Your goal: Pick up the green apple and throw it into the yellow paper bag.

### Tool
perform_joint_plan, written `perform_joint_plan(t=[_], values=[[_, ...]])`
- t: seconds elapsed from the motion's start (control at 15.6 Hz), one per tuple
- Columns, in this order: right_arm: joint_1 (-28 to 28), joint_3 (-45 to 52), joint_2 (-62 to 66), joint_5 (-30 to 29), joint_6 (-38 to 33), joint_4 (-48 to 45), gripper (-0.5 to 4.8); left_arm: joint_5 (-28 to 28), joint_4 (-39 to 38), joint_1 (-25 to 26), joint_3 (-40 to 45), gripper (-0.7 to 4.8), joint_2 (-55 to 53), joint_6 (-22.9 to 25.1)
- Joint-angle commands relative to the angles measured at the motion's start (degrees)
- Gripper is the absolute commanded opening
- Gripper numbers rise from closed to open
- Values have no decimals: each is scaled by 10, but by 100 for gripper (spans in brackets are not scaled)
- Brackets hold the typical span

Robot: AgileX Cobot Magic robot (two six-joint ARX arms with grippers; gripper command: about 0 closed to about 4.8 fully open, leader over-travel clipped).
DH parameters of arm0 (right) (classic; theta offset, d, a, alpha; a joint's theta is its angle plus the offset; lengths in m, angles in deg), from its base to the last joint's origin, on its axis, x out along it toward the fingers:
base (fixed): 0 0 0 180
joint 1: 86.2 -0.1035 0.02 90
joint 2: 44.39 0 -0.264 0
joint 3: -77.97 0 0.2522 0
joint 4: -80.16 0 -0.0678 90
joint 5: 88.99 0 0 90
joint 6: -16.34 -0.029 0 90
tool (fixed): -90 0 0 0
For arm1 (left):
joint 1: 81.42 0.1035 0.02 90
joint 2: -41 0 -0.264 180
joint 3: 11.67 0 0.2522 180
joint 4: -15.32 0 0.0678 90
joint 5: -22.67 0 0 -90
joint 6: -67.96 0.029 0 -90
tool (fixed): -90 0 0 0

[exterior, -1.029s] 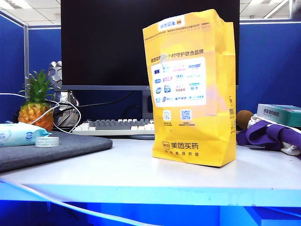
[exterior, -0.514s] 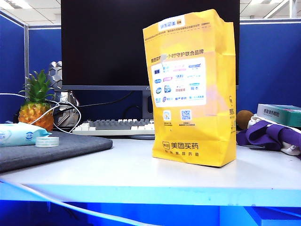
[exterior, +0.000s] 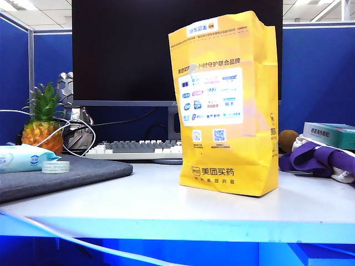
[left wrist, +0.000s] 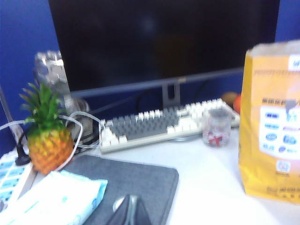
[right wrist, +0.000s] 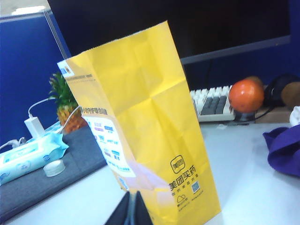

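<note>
The yellow paper bag (exterior: 229, 105) is standing upright on the white table (exterior: 138, 205), right of centre in the exterior view. No green apple is showing in any view.

The left gripper (left wrist: 128, 214) is appearing at the edge of the left wrist view with its jaws pressed together, holding nothing, above the grey mat (left wrist: 129, 180). From this gripper, the pineapple (left wrist: 47, 136) is lying at about 10 o'clock, the keyboard (left wrist: 159, 123) at 12 o'clock and the bag at 2 o'clock.

The right gripper (right wrist: 131, 212) is likewise showing fully closed jaws, empty, just in front of the bag's base. An orange ball (right wrist: 246, 95) is resting at about 2 o'clock from it, beside the keyboard, and a wipes pack (right wrist: 28, 157) at 10 o'clock.
</note>
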Motion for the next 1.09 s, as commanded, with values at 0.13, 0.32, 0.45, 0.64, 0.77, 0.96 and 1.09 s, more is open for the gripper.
perform_joint_plan(t=[0.13,0.32,0.45,0.64,0.77,0.96,1.09], values=[[27,29,-17,-9,-2,-15,18,5,11,16,52,22,-1,-2],[69,66,-17,-16,-2,-13,18,6,-3,59,88,22,-1,-2],[85,65,-17,-14,-2,30,18,6,-9,92,107,22,-1,-2],[87,65,-17,-14,-2,34,18,4,-9,120,142,22,-1,-2],[87,65,-17,-14,-2,34,18,18,-3,121,151,22,-1,-2],[87,65,-17,-14,-2,35,18,19,-6,121,151,22,-1,-2],[87,65,-17,-14,-2,35,18,21,-6,121,151,22,-1,-2]])
